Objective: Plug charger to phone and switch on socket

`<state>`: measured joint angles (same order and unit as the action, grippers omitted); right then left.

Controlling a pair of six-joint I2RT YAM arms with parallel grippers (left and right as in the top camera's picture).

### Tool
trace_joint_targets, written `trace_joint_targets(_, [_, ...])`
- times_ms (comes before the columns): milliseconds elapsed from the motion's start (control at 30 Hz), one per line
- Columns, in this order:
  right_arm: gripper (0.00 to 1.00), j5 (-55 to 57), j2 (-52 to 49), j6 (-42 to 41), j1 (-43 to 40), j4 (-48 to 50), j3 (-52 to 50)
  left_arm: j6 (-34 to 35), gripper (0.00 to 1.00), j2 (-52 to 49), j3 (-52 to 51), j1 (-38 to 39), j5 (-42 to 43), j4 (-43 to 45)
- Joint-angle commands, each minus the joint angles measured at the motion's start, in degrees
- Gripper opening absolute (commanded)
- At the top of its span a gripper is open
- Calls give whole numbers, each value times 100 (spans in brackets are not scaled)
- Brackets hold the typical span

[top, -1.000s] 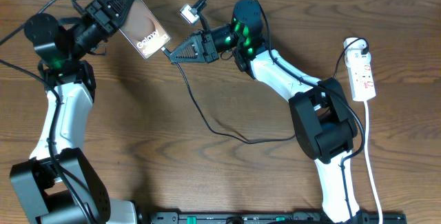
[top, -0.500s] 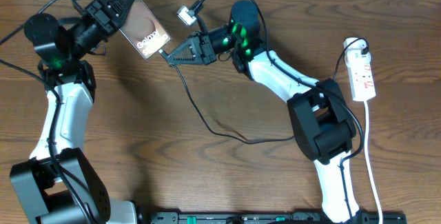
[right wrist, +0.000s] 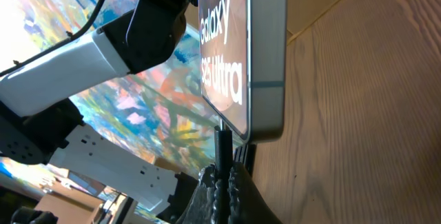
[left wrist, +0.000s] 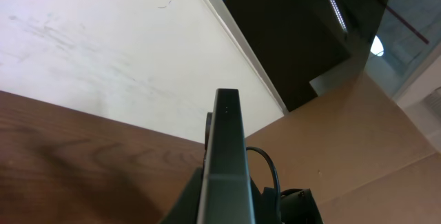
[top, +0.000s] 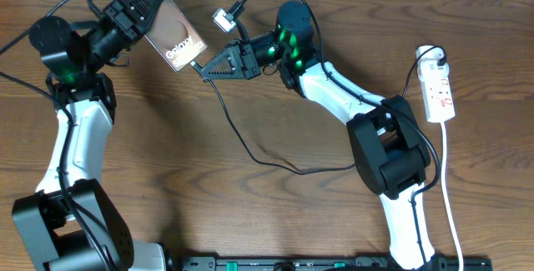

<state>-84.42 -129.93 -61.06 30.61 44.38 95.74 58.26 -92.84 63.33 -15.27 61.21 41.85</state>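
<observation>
Silver-grey and glossy, the phone (top: pixel 167 33) hangs tilted above the tabletop's (top: pixel 209 213) far-left corner, clamped in your left fingers (top: pixel 133 11). Your right fingers (top: pixel 219 61) pinch the charger (top: pixel 242 142) just behind its plug tip, which meets the phone's lower edge; whether it is seated, you cannot tell. You are on the plugging step. Next, check the alignment and push straight in, then let go and reach for the socket (top: pixel 439 87) at the right edge.
</observation>
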Motion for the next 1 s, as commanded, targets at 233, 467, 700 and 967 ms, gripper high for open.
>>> trace_joint_targets(233, [1, 48, -50, -20, -33, 72, 4, -11, 8, 107, 66, 26, 133, 68])
trace_joint_targets(467, [1, 48, -50, -17, -59, 90, 4, -9, 8, 107, 66, 26, 136, 68])
trace_joint_targets(700, [1, 79, -50, -17, -79, 92, 4, 13, 7, 107, 66, 26, 221, 70])
trace_joint_targets(967, [1, 90, -50, -20, -79, 92, 4, 37, 7, 107, 66, 164, 197, 70])
